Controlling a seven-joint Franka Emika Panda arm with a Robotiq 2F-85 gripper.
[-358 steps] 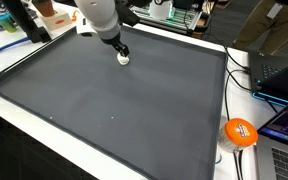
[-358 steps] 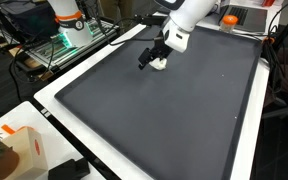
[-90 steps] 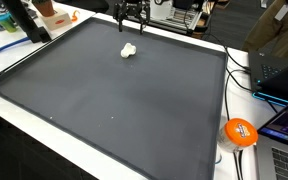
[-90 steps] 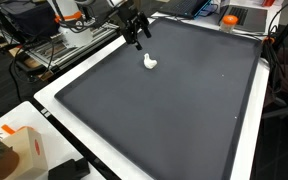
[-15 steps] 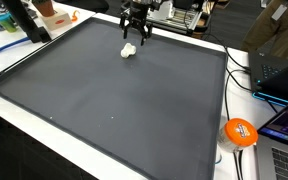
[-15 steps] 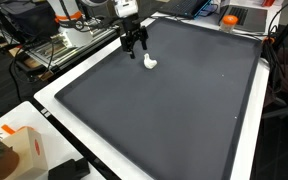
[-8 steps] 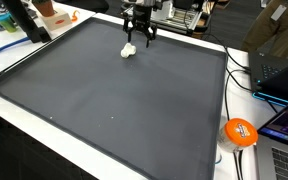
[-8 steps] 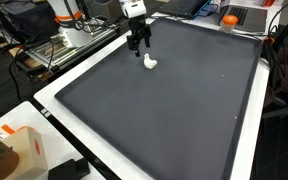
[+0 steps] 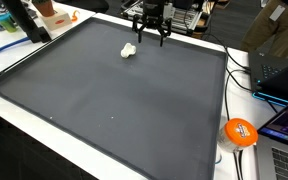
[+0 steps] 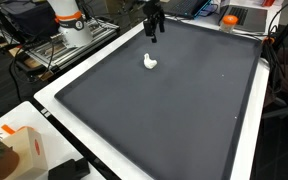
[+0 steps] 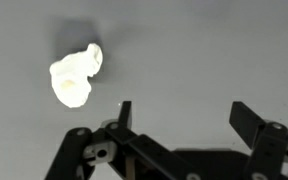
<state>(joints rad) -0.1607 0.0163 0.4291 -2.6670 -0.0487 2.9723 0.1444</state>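
A small white crumpled lump (image 9: 129,50) lies on the dark grey mat (image 9: 114,100) near its far edge; it also shows in the other exterior view (image 10: 150,63) and at the upper left of the wrist view (image 11: 76,77). My gripper (image 9: 151,38) hangs above the mat beside the lump, apart from it, and shows in an exterior view (image 10: 154,33) too. In the wrist view the gripper (image 11: 187,113) has its two black fingers spread wide with nothing between them. It is open and empty.
The mat lies on a white table (image 9: 44,140). A jar with an orange lid (image 9: 240,132) and cables sit past the mat's edge by a laptop (image 9: 284,150). An orange-and-white box (image 10: 19,148) stands at a table corner. Clutter lines the far edge.
My gripper has moved sideways along the far edge of the mat, away from the white lump, and a little higher. The lump has moved a little.
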